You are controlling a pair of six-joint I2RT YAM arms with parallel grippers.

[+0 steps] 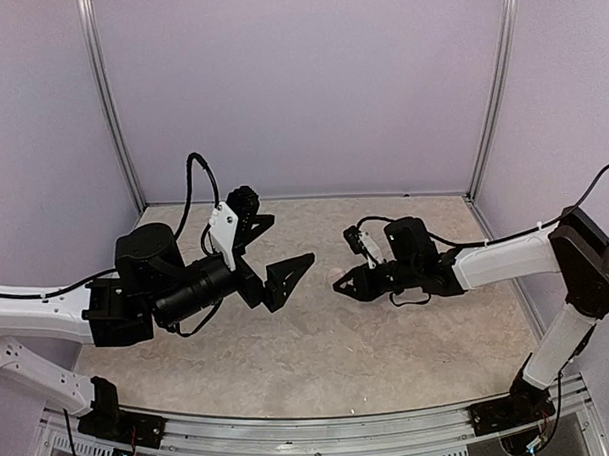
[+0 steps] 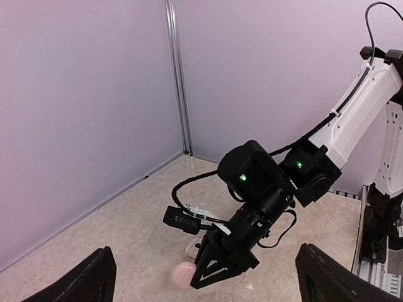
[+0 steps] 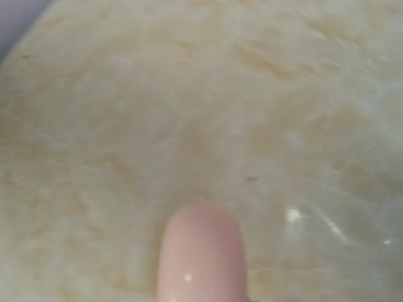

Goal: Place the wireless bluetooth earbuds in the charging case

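over the beige marbled worktop [image 1: 389, 365], we judge the step in hand to be presenting the case so that the other arm can work on its lid. to do it well, we would have the white-and-black right arm [image 1: 506, 256] hold its load low and steady with the seam turned toward the white-and-black left arm [image 1: 37, 312]. the grip should be firm but gentle, since a smooth shell can squirt out of a pinch. the left side should come in slowly, with one fingertip aimed at the lid edge.

the left arm reaches in from the left, its wrist rolled so that one finger sits farther back and the other nearer us. the right arm stretches in from the right, forearm low and nearly level, wrist dipped toward the surface.

the left end effector [image 1: 293, 238] is spread wide and holds nothing, pointing toward the case but well apart from it. the right end effector [image 1: 346, 283] is pinched narrow. as far as we can tell, it grips the small pale pinkish-white rounded plastic charging case [image 2: 183, 275] by one end. the other end pokes out beyond the tips, close to the worktop; whether it touches we cannot tell.

a faint seam crosses the case and its lid looks closed. we cannot find the two tiny white earbuds in any view, nor can we say whether they are inside.
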